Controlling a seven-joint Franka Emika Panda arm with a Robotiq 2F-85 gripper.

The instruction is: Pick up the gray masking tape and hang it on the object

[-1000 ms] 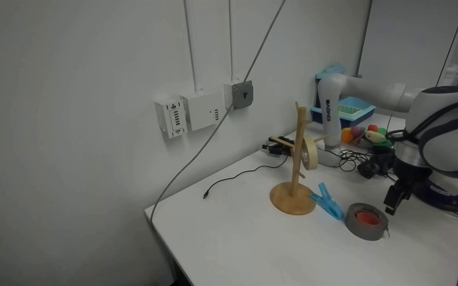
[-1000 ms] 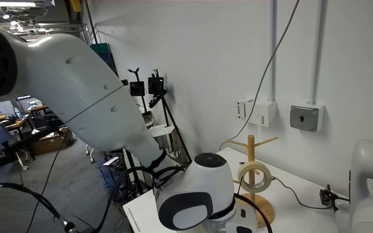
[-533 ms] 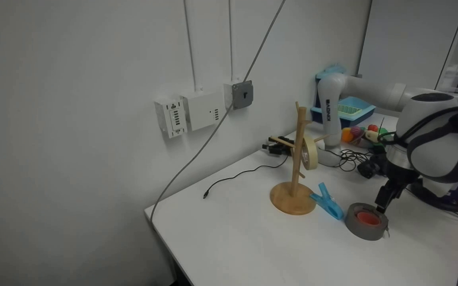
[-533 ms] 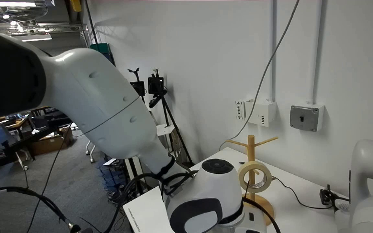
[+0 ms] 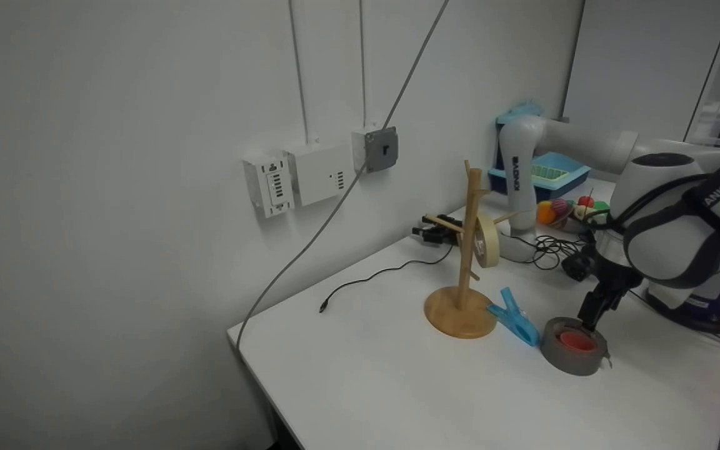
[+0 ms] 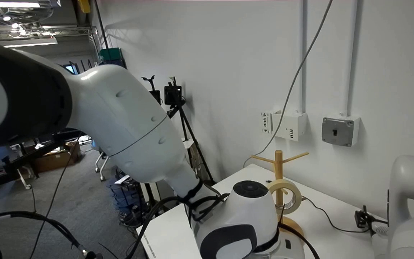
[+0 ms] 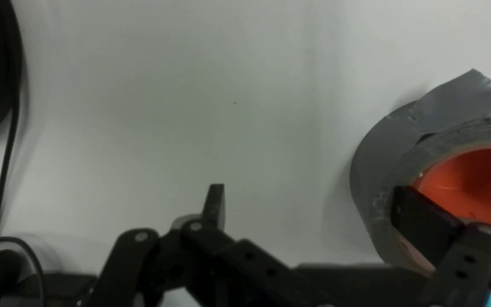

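The gray masking tape [image 5: 557, 359] lies flat on the white table, its red-orange core facing up. A loose tape end sticks out from its side in the wrist view. My gripper [image 7: 309, 194] is open, with its fingers wide apart. One fingertip [image 7: 409, 209] overlaps the rim and hole edge of the tape roll [image 7: 373, 162]; whether it is inside the hole I cannot tell. The other finger stands over bare table outside the ring. The object, a wooden stand [image 5: 469, 250], is upright and carries a cream tape roll [image 5: 490, 240] on a peg. The gripper's fingers are out of frame in an exterior view.
A blue clip [image 5: 516, 322] lies between the stand's base [image 5: 447, 319] and the gray tape. Behind stand a second arm [image 5: 522, 181], toy food [image 5: 557, 209] and a blue bin [image 5: 557, 175]. A thin black cable [image 5: 385, 270] runs along the wall side.
In an exterior view my gripper has moved left and slightly down, from beside the gray tape to over its rim. The tape has shifted very slightly left. The stand has not moved.
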